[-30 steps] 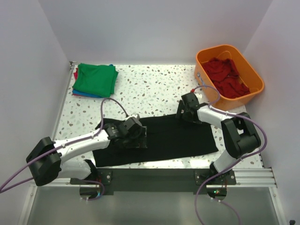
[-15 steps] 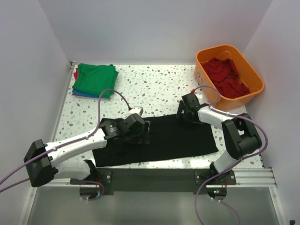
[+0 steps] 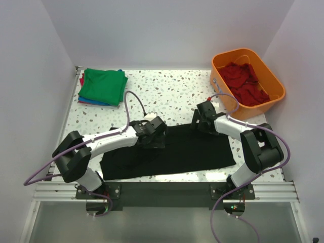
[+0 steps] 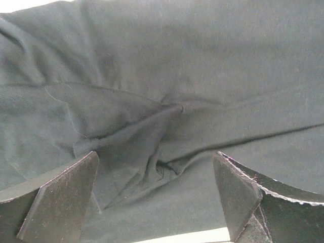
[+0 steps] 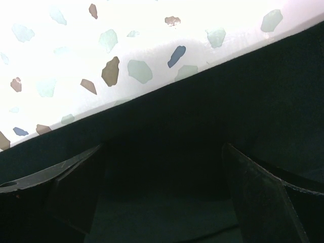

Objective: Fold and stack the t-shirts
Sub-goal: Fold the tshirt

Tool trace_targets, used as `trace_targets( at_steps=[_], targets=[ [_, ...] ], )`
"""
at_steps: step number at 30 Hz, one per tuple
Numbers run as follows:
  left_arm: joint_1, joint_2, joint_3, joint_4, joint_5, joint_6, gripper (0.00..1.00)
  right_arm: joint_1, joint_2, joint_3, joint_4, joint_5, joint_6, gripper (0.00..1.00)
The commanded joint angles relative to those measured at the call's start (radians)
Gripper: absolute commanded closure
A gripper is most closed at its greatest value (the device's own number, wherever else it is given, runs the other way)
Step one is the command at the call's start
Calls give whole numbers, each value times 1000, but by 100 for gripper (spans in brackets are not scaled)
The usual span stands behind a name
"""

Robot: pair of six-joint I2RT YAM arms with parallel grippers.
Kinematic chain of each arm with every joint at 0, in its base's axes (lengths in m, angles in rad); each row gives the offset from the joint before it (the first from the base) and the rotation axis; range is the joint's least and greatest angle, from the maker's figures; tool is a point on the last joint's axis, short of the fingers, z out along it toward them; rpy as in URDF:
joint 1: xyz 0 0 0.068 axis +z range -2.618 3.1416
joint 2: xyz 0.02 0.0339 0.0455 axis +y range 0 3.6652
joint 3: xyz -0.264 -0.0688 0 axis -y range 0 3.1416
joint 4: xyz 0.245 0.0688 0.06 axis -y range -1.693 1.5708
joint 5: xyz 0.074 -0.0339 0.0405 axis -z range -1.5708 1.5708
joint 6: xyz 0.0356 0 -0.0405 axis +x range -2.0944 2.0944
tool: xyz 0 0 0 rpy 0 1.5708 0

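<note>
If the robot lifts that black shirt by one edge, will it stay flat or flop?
Probably flop: the black shirt bunches into soft creases between the open fingers of the left gripper. Pushed, it likely wrinkles rather than slides. It seems light, lying thin on the table.

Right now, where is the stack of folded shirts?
In the top view, the green-topped folded stack sits in the far left corner of the table, beyond the left gripper and opposite the orange bin.

Spread fingers (image 4: pixel 61 202) over wrinkled black shirt (image 4: pixel 192 66)
</note>
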Motion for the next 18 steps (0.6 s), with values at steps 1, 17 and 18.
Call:
trace_targets(
  at_steps=[1,17,18],
  targets=[
    [-14,-35,-25,21,56,-36,0,-3,15,-17,-32,-12,29,1],
    [-77,-248,-129,114,92,-8,0,-3,16,-8,-48,7,18,1],
    [-66,-260,-121,50,1,-21,0,-3,18,-8,-46,4,18,1]
  ],
)
